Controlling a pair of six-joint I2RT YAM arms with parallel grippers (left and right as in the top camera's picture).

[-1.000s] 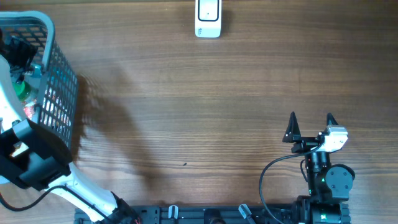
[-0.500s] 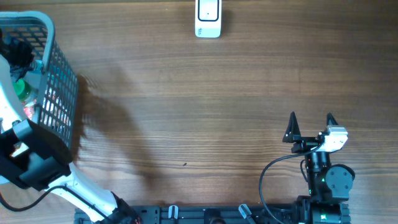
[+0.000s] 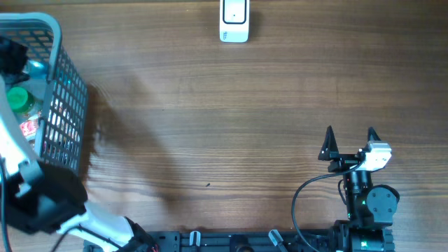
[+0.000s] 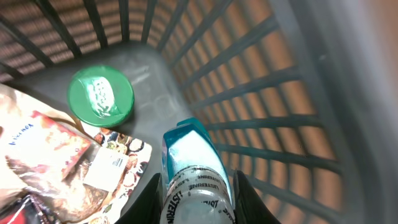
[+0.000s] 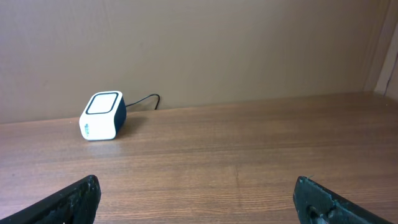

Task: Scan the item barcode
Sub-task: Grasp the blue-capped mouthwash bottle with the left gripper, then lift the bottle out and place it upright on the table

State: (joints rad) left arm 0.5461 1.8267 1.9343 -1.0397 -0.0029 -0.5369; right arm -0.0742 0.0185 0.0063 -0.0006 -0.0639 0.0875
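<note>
The item is a teal Listerine mouthwash bottle (image 4: 194,177), seen from its cap end in the left wrist view. My left gripper (image 4: 199,190) is shut on it, one finger on each side, inside the grey basket (image 4: 261,93). In the overhead view the bottle's teal body (image 3: 35,68) shows inside the basket (image 3: 66,91) at the far left. The white barcode scanner (image 3: 234,19) stands at the table's far edge, right of centre, and also shows in the right wrist view (image 5: 102,116). My right gripper (image 3: 349,134) rests open at the near right, nothing between its fingers.
A jar with a green lid (image 4: 100,95) and a printed snack packet (image 4: 43,155) lie on the basket floor beside the bottle. The basket's slatted walls close in around my left gripper. A black cable runs from the scanner (image 5: 146,99).
My left gripper's jaws have closed on the bottle. The left arm has since shifted inside the basket, with the green lid now more exposed. The right arm has not moved.
</note>
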